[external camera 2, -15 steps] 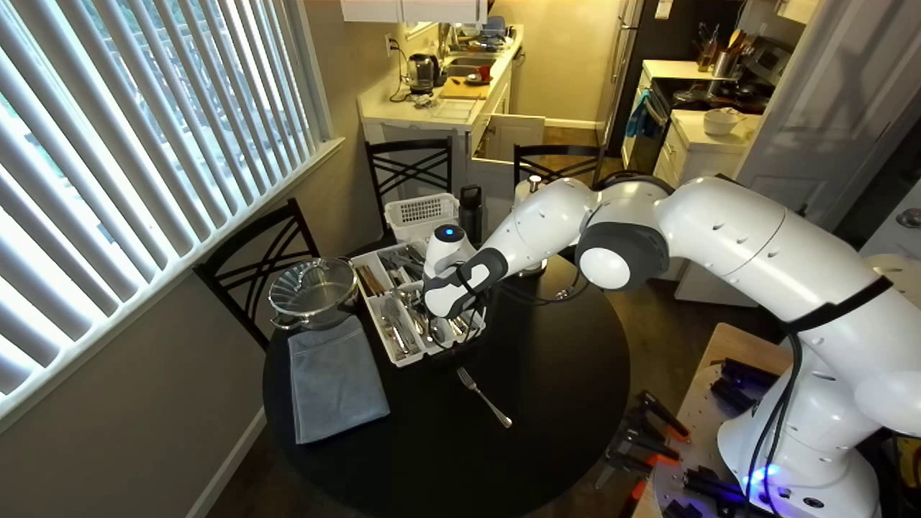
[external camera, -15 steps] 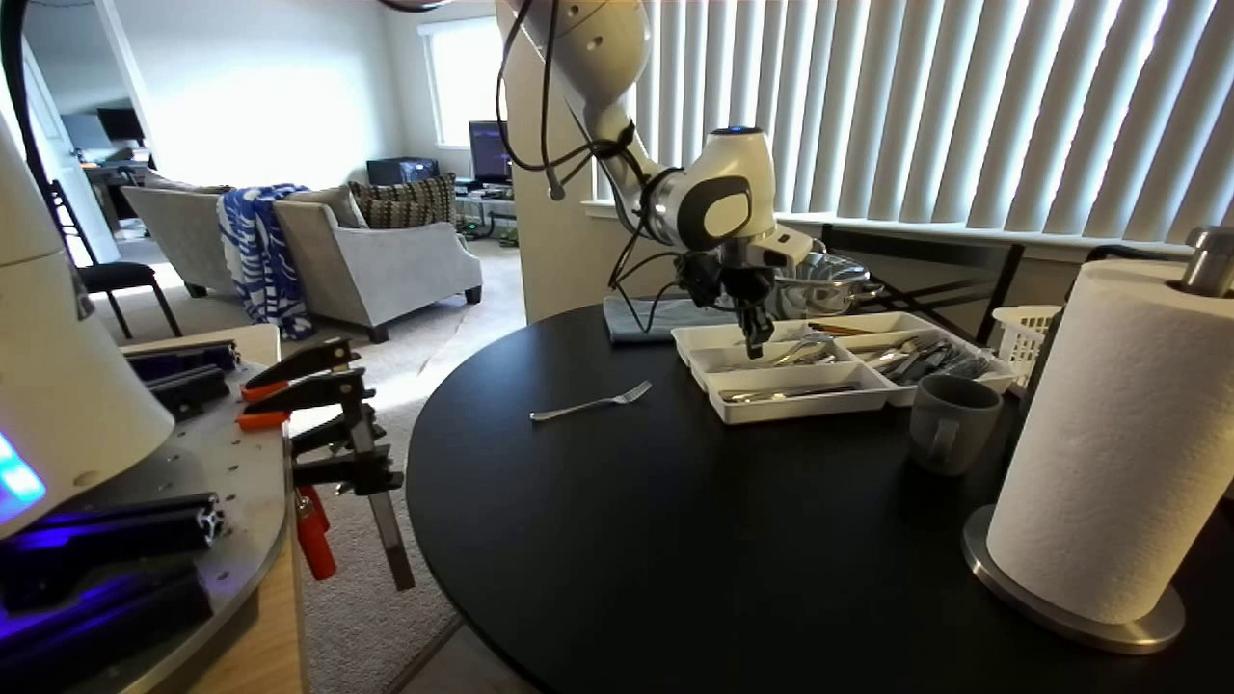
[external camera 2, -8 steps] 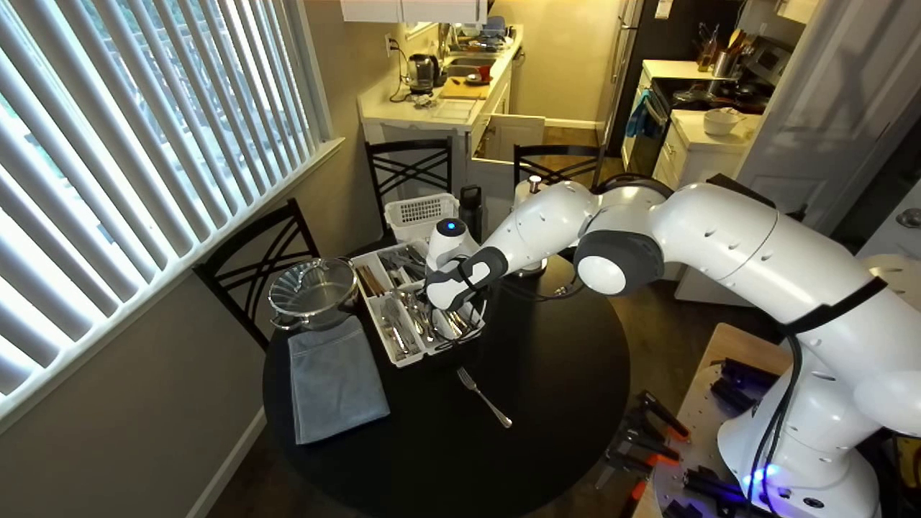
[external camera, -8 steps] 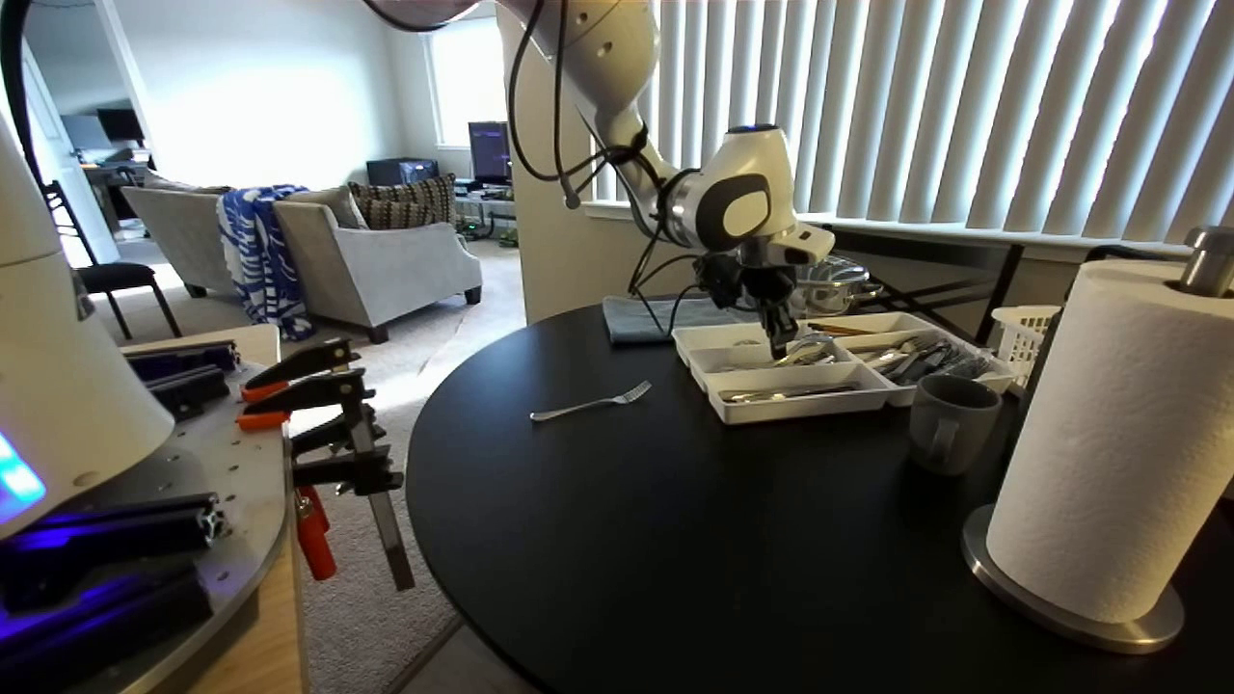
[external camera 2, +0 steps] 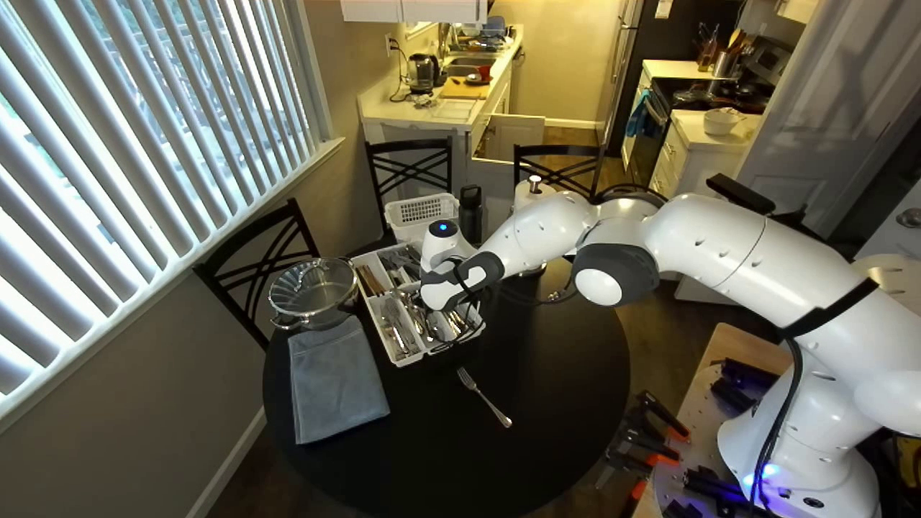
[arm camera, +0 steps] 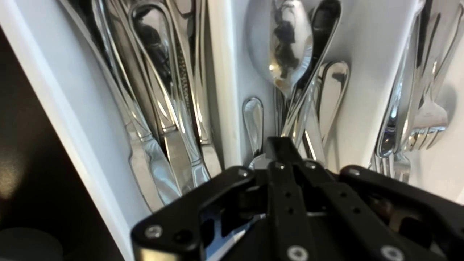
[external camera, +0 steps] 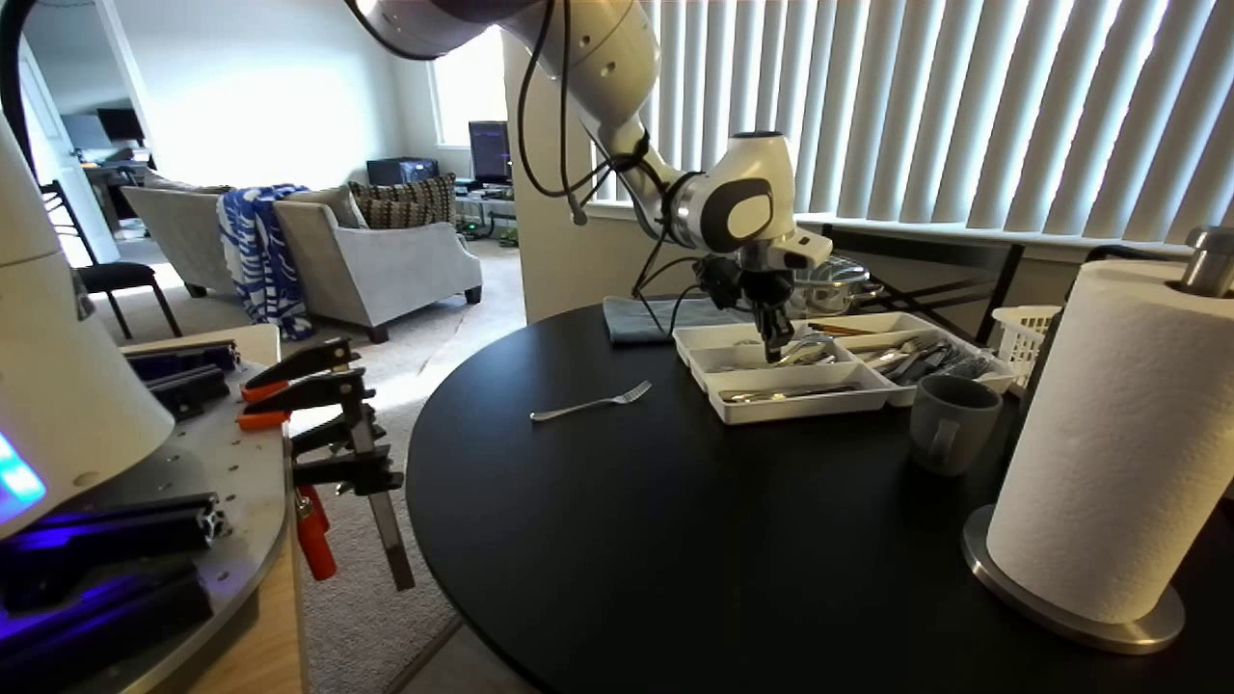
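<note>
Beside vertical blinds (external camera: 916, 116), a round black table (external camera: 694, 540) bears a loose fork (external camera: 593, 402) and a white cutlery tray (external camera: 805, 409), where the clenched claw (arm camera: 284, 145) points down at spoons (arm camera: 293, 47) in the middle compartment (arm camera: 360, 94).

Closed claw (arm camera: 284, 148), spoons (arm camera: 291, 43) beneath, knives (arm camera: 177, 154) alongside

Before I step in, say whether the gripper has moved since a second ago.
Yes: in an exterior view, the Robotiq gripper has shifted slightly rightward in the picture, away from the unmoved metal fork on the black table.
</note>
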